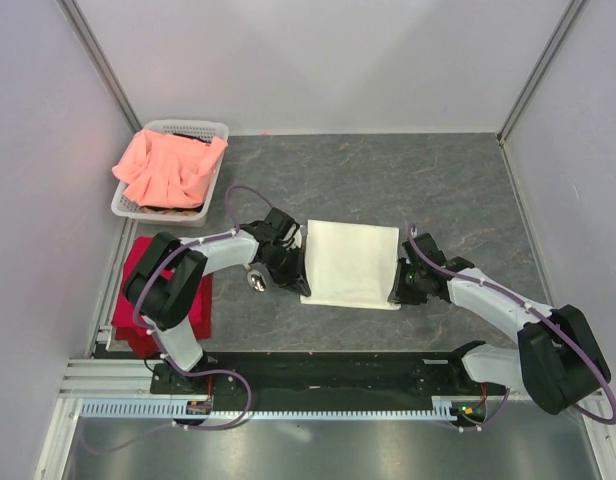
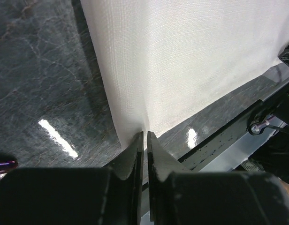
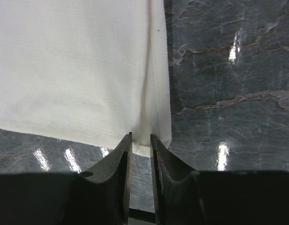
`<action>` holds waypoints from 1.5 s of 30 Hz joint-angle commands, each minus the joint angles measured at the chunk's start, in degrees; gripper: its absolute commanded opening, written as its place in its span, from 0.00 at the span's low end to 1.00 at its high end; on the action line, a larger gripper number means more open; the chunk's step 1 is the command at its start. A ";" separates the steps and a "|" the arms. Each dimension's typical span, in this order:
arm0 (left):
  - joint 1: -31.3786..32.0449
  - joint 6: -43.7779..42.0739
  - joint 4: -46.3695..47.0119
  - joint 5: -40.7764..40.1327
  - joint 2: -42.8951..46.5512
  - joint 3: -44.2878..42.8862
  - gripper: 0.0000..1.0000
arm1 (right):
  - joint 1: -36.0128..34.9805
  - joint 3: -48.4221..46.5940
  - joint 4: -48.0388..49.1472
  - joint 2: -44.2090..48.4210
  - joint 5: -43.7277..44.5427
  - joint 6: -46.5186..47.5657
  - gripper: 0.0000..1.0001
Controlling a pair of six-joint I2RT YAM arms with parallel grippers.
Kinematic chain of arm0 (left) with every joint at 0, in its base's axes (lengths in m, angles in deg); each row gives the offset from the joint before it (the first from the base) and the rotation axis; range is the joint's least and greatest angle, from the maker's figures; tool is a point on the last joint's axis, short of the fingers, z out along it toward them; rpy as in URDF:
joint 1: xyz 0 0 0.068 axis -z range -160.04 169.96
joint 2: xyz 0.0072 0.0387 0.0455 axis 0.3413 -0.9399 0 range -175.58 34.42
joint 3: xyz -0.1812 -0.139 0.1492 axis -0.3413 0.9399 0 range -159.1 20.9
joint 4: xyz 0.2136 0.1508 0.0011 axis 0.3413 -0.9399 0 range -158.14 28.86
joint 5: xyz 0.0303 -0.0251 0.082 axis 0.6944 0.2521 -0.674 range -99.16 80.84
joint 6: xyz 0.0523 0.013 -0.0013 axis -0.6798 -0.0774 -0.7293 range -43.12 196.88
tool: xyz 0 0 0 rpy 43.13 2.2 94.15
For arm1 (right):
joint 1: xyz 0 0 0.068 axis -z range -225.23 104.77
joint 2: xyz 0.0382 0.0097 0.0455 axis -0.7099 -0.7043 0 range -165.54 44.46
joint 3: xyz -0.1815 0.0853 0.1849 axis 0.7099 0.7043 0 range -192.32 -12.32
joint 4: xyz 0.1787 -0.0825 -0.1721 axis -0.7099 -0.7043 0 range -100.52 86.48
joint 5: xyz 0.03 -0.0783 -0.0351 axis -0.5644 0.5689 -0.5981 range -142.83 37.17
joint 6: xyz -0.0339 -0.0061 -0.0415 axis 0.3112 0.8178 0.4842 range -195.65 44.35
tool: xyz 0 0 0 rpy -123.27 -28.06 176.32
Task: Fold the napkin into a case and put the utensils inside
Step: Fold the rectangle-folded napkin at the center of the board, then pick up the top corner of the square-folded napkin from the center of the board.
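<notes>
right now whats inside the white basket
A crumpled salmon-pink cloth fills the basket. Something dark shows beneath its near edge; the cloth covers the rest.

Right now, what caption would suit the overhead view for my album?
Left gripper and right gripper are each at a near corner of the cream-white napkin.
</notes>
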 commanded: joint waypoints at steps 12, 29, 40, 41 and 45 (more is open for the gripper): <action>0.28 1.85 1.43 1.92 6.05 -1.11 0.15 | -0.30 1.64 4.64 1.15 -2.43 -3.39 0.24; 0.19 0.62 -0.07 -0.27 4.21 -1.38 0.16 | -0.21 1.11 -2.13 5.29 3.02 -2.25 0.00; 0.19 0.53 1.51 -5.37 -0.19 2.31 0.13 | -0.21 2.08 0.86 0.98 3.81 0.12 0.00; 0.27 0.62 1.51 -5.46 -0.10 2.58 0.13 | -0.30 1.73 0.07 1.24 5.12 0.30 0.00; 0.36 0.36 1.95 -5.82 1.83 4.33 0.14 | -0.30 -0.29 -2.39 2.47 6.89 1.35 0.00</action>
